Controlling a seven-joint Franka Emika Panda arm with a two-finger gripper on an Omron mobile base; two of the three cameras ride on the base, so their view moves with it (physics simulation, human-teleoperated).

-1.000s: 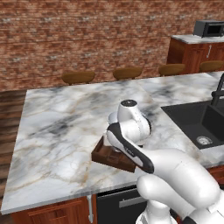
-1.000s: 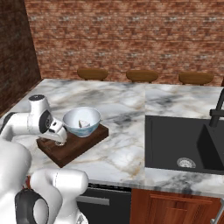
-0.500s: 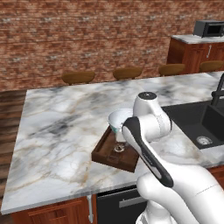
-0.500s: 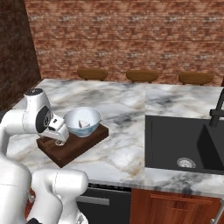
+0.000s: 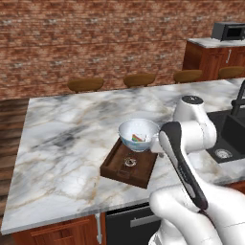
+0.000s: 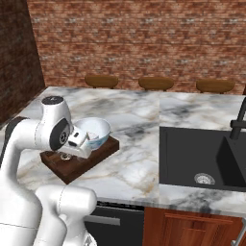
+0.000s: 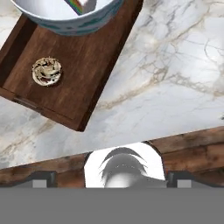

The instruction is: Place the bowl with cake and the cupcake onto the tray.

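Note:
The bowl with cake (image 5: 136, 130) stands on the far end of the dark wooden tray (image 5: 115, 168) on the marble counter. Its rainbow cake wedge (image 5: 139, 138) lies inside. On the tray's near half sits the cupcake (image 5: 129, 161), apart from the bowl. From the right base view, the bowl (image 6: 96, 129) and tray (image 6: 79, 168) sit just behind my hand. My gripper (image 7: 111, 178) is open and holds nothing. It hovers off the tray's side, over the counter's front edge. The hand view looks down on the cupcake (image 7: 47, 71), the tray (image 7: 87, 65) and the bowl's rim (image 7: 65, 19).
A black sink (image 6: 202, 153) with a dark faucet (image 6: 239, 126) is set in the counter right of the tray. Several brown stools (image 5: 85, 84) line the far side. Bare marble (image 5: 67, 134) spreads left of the tray.
My arm has swung away from over the tray toward the sink side, uncovering the cupcake and bowl resting on it. The fingers stayed wide apart.

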